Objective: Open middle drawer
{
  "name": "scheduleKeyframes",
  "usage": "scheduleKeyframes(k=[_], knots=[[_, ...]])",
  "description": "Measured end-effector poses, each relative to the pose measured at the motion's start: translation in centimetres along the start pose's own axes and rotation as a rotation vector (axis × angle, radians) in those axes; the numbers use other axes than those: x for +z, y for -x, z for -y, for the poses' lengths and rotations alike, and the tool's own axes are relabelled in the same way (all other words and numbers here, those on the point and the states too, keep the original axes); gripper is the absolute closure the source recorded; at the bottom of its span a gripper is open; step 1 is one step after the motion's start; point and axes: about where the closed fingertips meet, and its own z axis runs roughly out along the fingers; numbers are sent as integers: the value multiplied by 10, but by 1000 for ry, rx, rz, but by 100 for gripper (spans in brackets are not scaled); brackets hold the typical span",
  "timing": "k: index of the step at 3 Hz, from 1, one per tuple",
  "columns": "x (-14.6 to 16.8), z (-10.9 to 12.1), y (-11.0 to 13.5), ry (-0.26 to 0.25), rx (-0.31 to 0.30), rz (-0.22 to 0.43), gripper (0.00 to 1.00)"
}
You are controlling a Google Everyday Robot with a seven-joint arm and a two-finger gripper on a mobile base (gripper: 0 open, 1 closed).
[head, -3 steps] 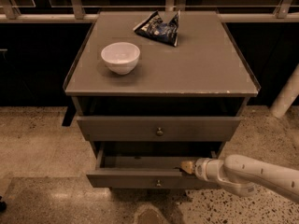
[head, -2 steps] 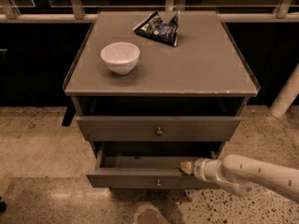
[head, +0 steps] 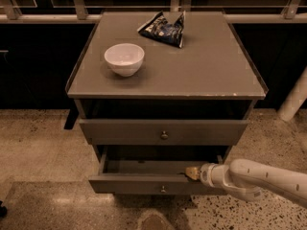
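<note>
The middle drawer (head: 144, 185) is a grey flat front with a small round knob (head: 163, 189). It stands pulled out from the cabinet, and its inside (head: 148, 166) shows from above. My gripper (head: 192, 172) comes in from the right on a white arm (head: 259, 180). Its tip is at the top edge of this drawer's front, right of the knob. The grey drawer above (head: 164, 132), with its own knob, sticks out only a little. The bottom drawer is hidden under the pulled-out one.
On the cabinet top (head: 206, 75) a white bowl (head: 124, 58) stands at the left and a crumpled dark snack bag (head: 163, 28) lies at the back. A railing (head: 43, 18) runs behind. A white post (head: 293, 99) stands at the right. The floor is speckled.
</note>
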Motion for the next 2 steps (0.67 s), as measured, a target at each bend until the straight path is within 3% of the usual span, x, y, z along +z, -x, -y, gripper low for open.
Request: scheduleKeyframes(k=[2], knots=[[-5, -4, -9, 18, 17, -22, 100]])
